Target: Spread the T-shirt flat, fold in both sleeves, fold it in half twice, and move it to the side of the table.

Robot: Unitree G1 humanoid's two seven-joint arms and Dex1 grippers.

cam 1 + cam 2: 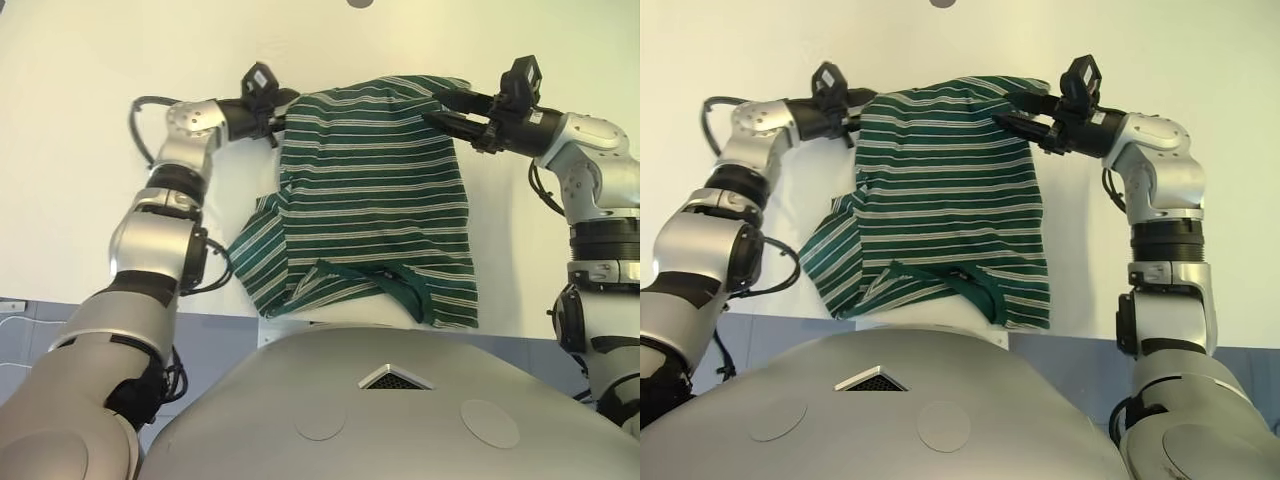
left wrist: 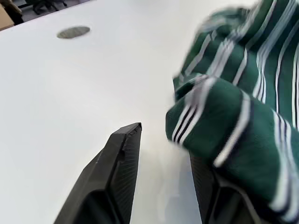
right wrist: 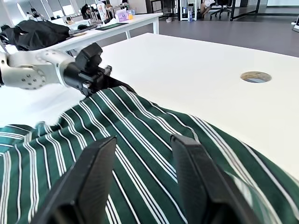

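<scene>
A green T-shirt with white stripes lies rumpled on the white table. Its neck opening is toward the near edge and one sleeve sticks out at the near left. My left gripper is at the shirt's far left corner, open. In the left wrist view a bunched fold of cloth rests over one finger, with bare table between the fingers. My right gripper is open at the far right corner, its fingers spread just above the striped cloth.
A round cable hole sits in the table beyond the shirt. Bare white tabletop extends to the left, right and far side. The table's near edge runs just below the shirt. Other desks stand in the room behind.
</scene>
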